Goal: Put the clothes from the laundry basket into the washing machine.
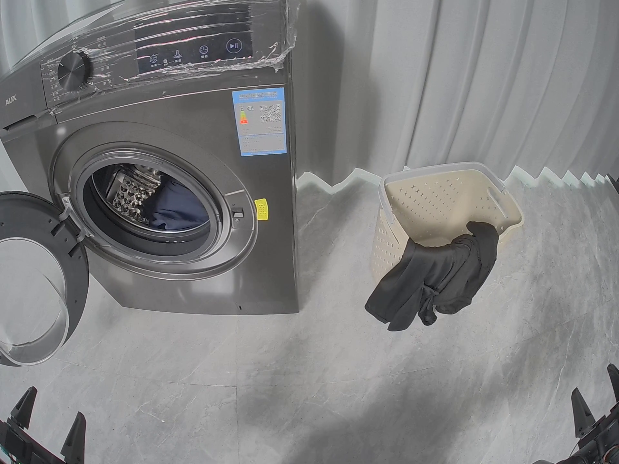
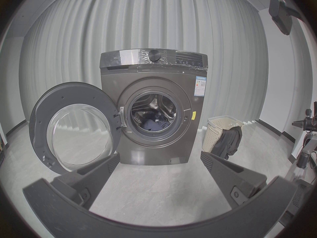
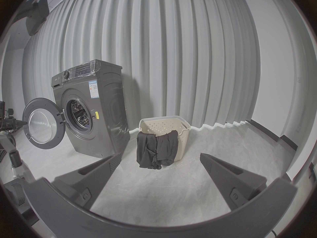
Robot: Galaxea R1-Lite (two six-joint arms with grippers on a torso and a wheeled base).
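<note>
The left claw (image 2: pixel 159 157) and right claw (image 3: pixel 160 157) both gape wide and empty, near, well apart from the work. The limp black garment (image 1: pixel 438 275) hangs over the near rim of the cream perforated plastic laundry basket (image 1: pixel 445 198), right of the grey front-loading washing machine (image 1: pixel 193 98) with its round door (image 1: pixel 32 278) open. Pinching one fold could drag or tip the basket; trailing cloth could snag the doorway. The basket's floor is hidden; more clothes may lie there.
</note>
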